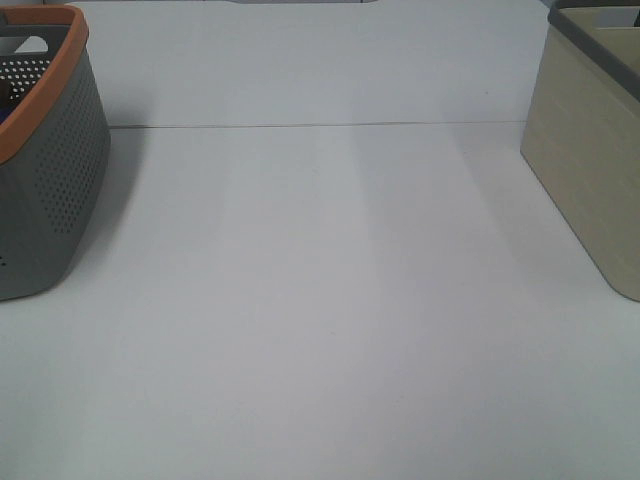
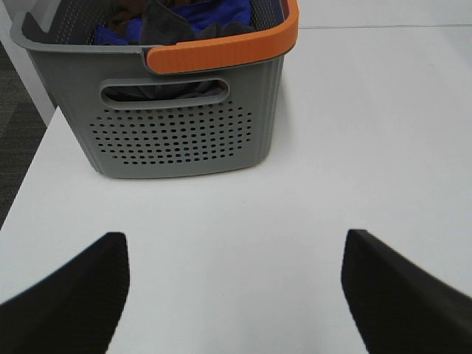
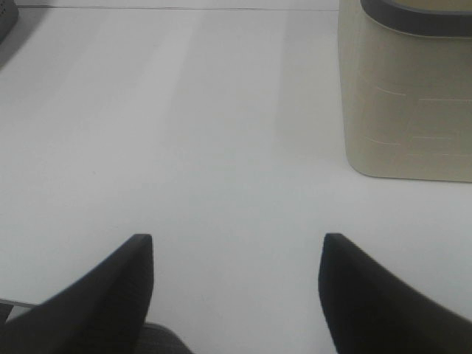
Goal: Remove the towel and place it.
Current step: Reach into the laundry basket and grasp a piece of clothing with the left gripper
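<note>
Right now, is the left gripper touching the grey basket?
Apart. The left wrist view shows a strip of bare table between the open left gripper and the grey basket.

Tabletop (image 1: 320, 300) open mid-span; grey basket (image 2: 177, 133) wall ahead of left pincer (image 2: 236, 236), beige bin (image 3: 405, 103) near right pincer (image 3: 237, 236).

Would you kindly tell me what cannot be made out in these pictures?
- Towel: left wrist view, mostly hidden among other cloths and behind the grey basket wall.
- Beige bin: interior hidden by its own wall, cut off by frame edges, exterior and right wrist views.
</note>
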Controlling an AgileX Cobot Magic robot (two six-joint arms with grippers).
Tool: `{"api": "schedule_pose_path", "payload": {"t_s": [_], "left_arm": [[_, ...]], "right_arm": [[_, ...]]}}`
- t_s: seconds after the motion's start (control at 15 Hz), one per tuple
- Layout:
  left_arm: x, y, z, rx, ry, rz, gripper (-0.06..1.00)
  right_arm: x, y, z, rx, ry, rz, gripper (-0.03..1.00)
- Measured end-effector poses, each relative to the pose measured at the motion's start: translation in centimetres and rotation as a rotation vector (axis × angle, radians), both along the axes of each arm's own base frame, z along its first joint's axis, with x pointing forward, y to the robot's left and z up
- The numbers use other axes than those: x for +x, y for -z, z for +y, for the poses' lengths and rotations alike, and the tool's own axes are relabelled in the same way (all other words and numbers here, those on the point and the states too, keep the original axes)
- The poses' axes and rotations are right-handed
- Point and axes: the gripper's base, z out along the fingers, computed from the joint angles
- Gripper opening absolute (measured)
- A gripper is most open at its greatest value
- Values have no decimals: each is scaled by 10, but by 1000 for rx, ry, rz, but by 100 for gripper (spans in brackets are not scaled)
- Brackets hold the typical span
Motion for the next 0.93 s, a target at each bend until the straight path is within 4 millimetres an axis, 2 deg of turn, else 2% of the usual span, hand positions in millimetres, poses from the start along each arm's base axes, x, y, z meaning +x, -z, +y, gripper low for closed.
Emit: {"api": "schedule_pose_path", "payload": {"t_s": [0.93], "left_arm": [[0,0,0,0,0,0,75]], "right_arm": [[0,0,0,0,0,0,65]]}}
